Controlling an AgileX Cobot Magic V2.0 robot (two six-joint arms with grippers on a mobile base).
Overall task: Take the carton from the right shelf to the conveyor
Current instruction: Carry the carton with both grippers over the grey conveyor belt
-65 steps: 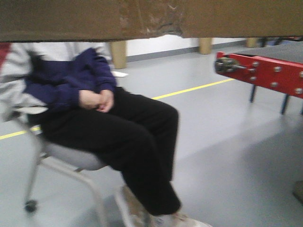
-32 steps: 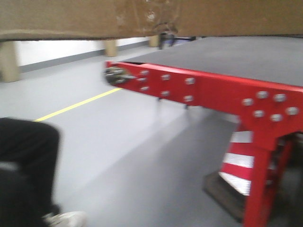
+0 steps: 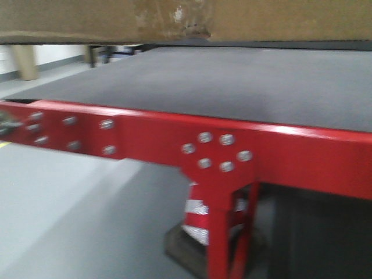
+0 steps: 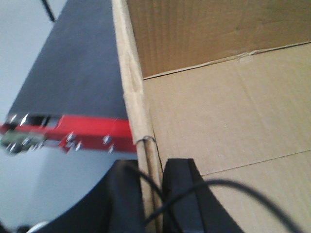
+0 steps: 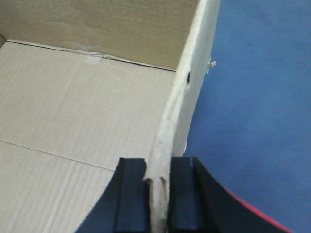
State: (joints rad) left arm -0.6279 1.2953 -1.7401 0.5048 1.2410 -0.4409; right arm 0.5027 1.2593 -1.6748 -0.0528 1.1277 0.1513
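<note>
Your left claw (image 4: 153,204) is clamped on the left wall of the carton (image 4: 218,121), and your right claw (image 5: 158,194) is clamped on its right wall, so the carton hangs between them. The conveyor (image 3: 232,81) lies below and ahead of both claws. Its red frame (image 3: 290,151) sits roughly beneath them, so you probably need to reach forward before lowering.
</note>
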